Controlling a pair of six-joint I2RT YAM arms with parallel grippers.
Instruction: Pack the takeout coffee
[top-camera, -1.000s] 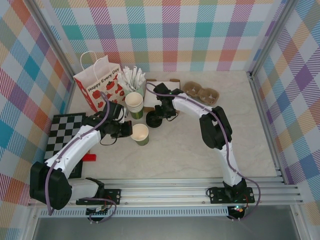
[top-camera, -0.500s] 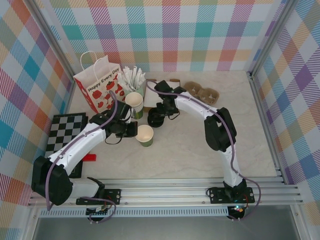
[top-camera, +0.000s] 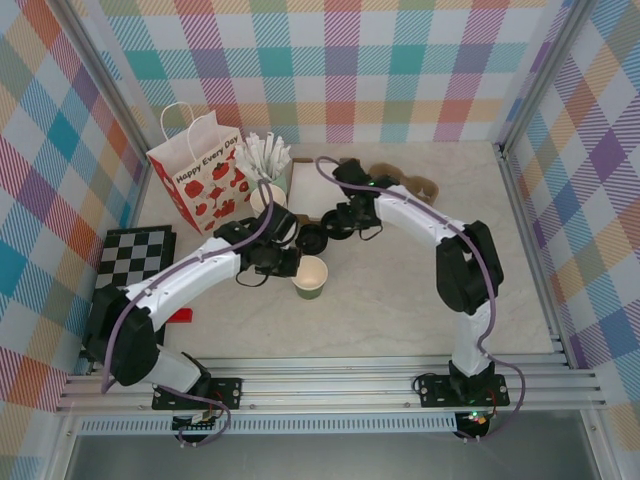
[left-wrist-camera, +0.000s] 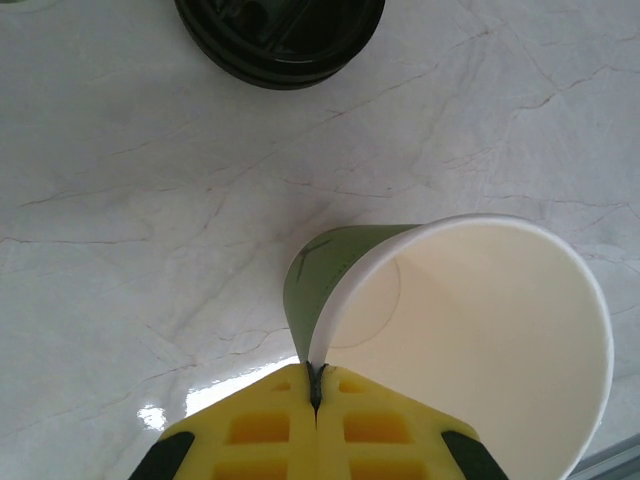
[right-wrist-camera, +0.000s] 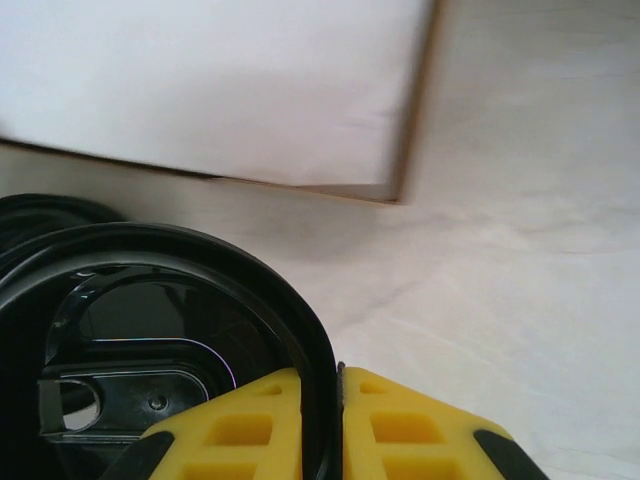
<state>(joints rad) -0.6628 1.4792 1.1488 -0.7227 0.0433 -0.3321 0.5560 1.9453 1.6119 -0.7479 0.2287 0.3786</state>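
While the coffee is not yet in one piece, both its parts are held near the middle of the counter (top-camera: 400, 300). The left hand (left-wrist-camera: 315, 400) is shut tight on the cup (left-wrist-camera: 460, 340), with the paper wall nipped at the rim between its fingers. The cup is open and looks empty (its cream floor shows). Just beyond it, on the far side, the right hand (right-wrist-camera: 338, 400) has closed to a narrow slit over the edge of a black lid (right-wrist-camera: 150, 340).

I judge the cup to be very light and soft-walled. A pinch on the rim carries it but can crease it, and pressing a lid down may fold the wall unless the cup stands flat on the counter. The lid is thin, stiff, slick plastic, and holding it by the edge, as here, leaves its top free for pressing. Once capped, the cup would be safer gripped round the body, below the lid.

By count there is one cup in hand. One lid is held, with at least one spare lid (right-wrist-camera: 40, 215) beside it. A stack of cups (top-camera: 263, 195) sits far left, partly behind the arm, so I cannot tell how many. There is also one paper bag (top-camera: 200, 175) at the far left and one cardboard tray (top-camera: 420, 186) at the far side.
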